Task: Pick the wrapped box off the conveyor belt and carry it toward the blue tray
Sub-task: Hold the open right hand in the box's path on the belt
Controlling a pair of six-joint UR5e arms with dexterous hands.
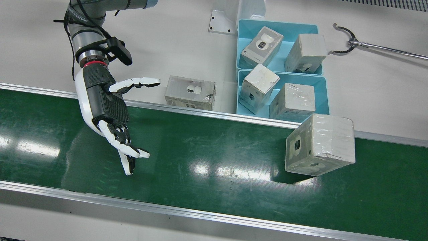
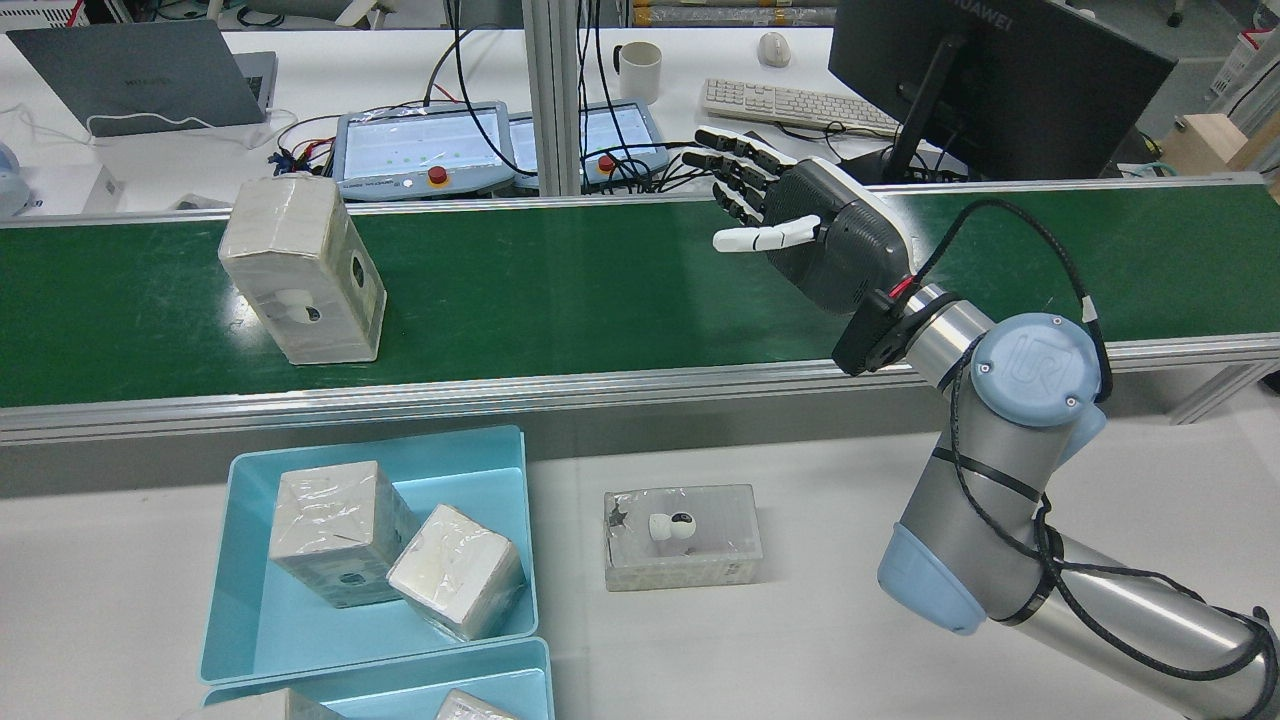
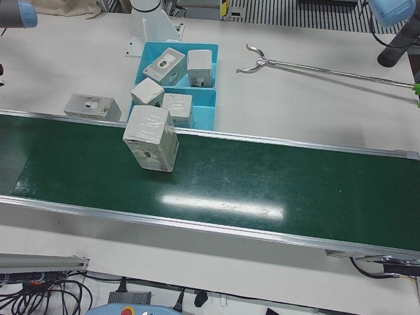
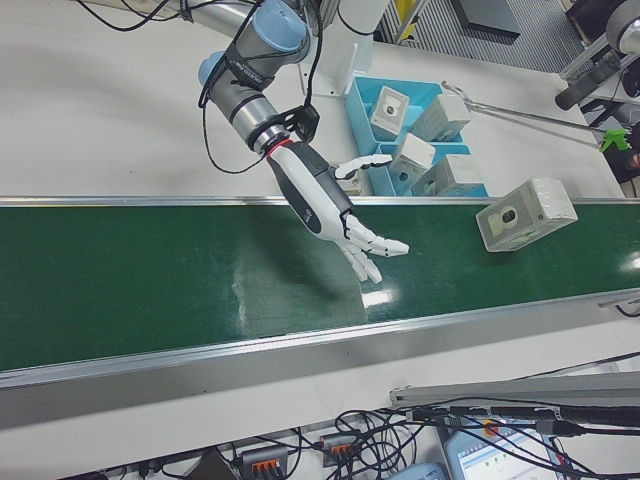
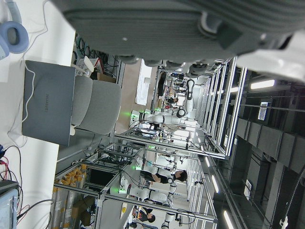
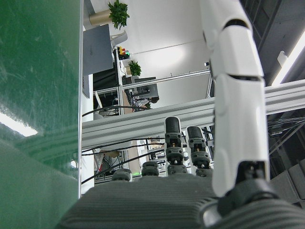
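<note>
Wrapped box well along the belt from the open right robot hand

The wrapped box (image 1: pixel 320 144) stands on the conveyor belt (image 1: pixel 207 157) just before the blue tray (image 1: pixel 322 83). The right robot hand (image 1: pixel 115 125), fingers spread and empty, hovers well apart; the left robot hand probably sits off-belt, state unclear.

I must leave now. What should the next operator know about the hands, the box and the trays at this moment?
Right hand: open, holding nothing, poised over the conveyor belt.
Left hand: only its underside shows in its own camera; state unclear.
Wrapped box: on the belt, near the edge beside the blue trays, clearly apart from the right hand.
Trays already hold four wrapped boxes; another box lies on the table.
Done: nothing for this box. Left: grasp, lift, carry to tray.
</note>
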